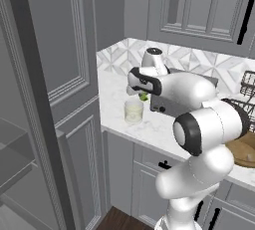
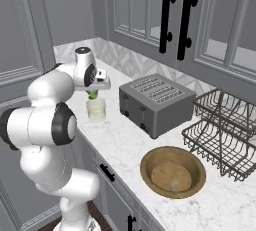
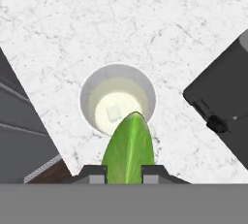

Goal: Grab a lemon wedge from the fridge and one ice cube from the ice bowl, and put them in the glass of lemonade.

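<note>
My gripper (image 3: 124, 173) is shut on the lemon wedge (image 3: 128, 148), a small yellow-green piece that pokes out between the fingers. Straight below it stands the glass of lemonade (image 3: 117, 99), a clear tumbler with pale liquid and a small cube floating in it. From the base cameras the lemon wedge (image 1: 143, 96) hangs just above the glass of lemonade (image 1: 133, 110) on the marble counter (image 1: 149, 129). The gripper (image 2: 93, 94) holds the lemon wedge (image 2: 93, 95) over the glass of lemonade (image 2: 96, 109). The fridge (image 1: 20, 164) shows at the left, with its inner shelves visible.
A grey toaster (image 2: 156, 102) stands right of the glass, close to the hand. Farther right lie a wooden bowl (image 2: 172, 171) and a wire dish rack (image 2: 222, 127). Panelled grey cabinets with black handles (image 2: 172, 17) hang above the counter.
</note>
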Controlling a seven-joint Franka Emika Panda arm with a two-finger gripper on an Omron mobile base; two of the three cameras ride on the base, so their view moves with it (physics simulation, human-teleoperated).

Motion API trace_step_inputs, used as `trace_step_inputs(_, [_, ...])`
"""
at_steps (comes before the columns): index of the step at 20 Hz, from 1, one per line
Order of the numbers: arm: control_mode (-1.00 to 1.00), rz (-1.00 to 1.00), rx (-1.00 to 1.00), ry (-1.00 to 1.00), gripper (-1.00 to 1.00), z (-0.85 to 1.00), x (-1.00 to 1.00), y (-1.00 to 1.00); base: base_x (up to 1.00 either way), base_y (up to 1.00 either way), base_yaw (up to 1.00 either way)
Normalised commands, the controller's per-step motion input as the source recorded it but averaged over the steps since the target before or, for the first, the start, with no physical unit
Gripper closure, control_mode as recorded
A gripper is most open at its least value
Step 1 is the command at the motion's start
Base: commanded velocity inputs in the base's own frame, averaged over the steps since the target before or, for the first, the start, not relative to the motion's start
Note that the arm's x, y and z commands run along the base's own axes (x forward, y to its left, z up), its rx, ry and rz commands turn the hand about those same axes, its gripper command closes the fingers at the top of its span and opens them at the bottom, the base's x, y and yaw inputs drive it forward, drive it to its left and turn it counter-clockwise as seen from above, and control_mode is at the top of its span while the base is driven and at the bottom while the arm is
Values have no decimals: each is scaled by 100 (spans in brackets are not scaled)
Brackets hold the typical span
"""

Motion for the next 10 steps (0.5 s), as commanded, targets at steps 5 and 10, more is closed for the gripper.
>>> trace_step_inputs(5, [-100,0,0,0,100,0,42,10,0,0,0])
trace_step_inputs(10, [-100,0,0,0,100,-16,14,1,0,0,0])
